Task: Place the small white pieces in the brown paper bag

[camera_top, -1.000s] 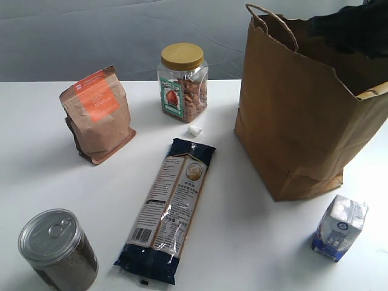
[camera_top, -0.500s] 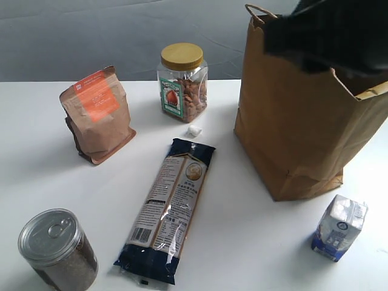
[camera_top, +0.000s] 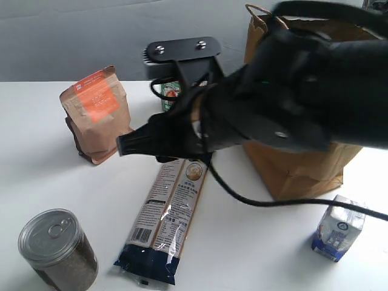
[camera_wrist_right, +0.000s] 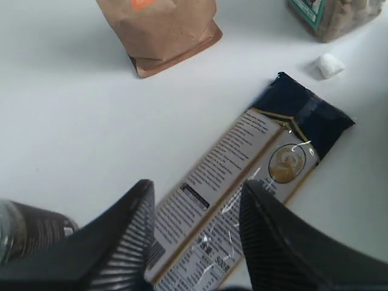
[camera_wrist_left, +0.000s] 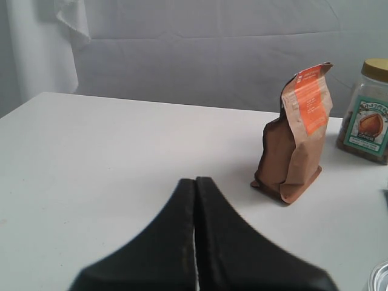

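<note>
One small white piece [camera_wrist_right: 330, 65] lies on the table between the nut jar [camera_wrist_right: 332, 12] and the dark end of the noodle packet [camera_wrist_right: 254, 176]; it shows only in the right wrist view. The brown paper bag [camera_top: 294, 173] stands at the right, mostly behind my right arm. My right gripper [camera_top: 127, 145] hangs open over the packet [camera_top: 167, 218], well short of the piece, with nothing between its fingers [camera_wrist_right: 197, 191]. My left gripper [camera_wrist_left: 195, 182] is shut and empty, high over bare table. No other white pieces are in view.
A brown pouch with an orange label [camera_top: 97, 112] stands at the left. A metal-lidded can [camera_top: 57, 248] is at the front left and a blue-and-white carton [camera_top: 339, 227] at the front right. The jar is almost hidden in the exterior view.
My right arm has swung out from over the paper bag, leftward and down across the table. It now covers the jar and the white piece in the exterior view.
</note>
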Action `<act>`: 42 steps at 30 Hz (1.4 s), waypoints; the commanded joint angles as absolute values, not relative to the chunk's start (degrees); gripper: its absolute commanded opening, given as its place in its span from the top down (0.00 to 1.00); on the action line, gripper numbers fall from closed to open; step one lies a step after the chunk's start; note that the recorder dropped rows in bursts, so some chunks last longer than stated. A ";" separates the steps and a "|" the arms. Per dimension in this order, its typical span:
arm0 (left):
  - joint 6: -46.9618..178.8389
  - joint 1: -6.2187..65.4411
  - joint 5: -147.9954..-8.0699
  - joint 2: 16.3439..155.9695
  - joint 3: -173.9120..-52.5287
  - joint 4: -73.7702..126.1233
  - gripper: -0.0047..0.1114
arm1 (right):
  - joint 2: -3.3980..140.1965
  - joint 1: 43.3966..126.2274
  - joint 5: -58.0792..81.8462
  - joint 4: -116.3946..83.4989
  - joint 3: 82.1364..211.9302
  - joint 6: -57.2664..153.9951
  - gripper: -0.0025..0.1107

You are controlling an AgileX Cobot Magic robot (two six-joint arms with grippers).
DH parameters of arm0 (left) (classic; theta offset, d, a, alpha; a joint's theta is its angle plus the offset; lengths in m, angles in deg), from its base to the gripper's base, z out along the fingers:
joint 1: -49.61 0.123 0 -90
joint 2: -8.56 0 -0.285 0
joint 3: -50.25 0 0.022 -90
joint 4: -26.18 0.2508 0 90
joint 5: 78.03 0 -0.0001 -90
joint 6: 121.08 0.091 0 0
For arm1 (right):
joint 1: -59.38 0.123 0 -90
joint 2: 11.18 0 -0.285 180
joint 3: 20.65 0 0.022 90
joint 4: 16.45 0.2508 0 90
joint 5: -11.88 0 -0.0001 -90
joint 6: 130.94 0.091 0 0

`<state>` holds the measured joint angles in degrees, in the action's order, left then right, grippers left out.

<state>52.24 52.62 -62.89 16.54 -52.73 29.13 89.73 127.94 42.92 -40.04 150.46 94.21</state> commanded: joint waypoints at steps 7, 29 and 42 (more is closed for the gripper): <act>52.02 52.24 -63.02 16.34 -52.53 28.69 0.96 | 109.95 123.35 51.74 -38.72 174.86 94.93 0.55; 52.02 52.24 -63.02 16.34 -52.53 28.69 0.96 | 130.99 110.73 53.02 -30.58 195.37 94.32 0.53; 52.02 51.31 -63.03 16.34 -52.53 28.69 0.96 | 136.86 108.48 53.14 -32.75 198.83 94.98 0.53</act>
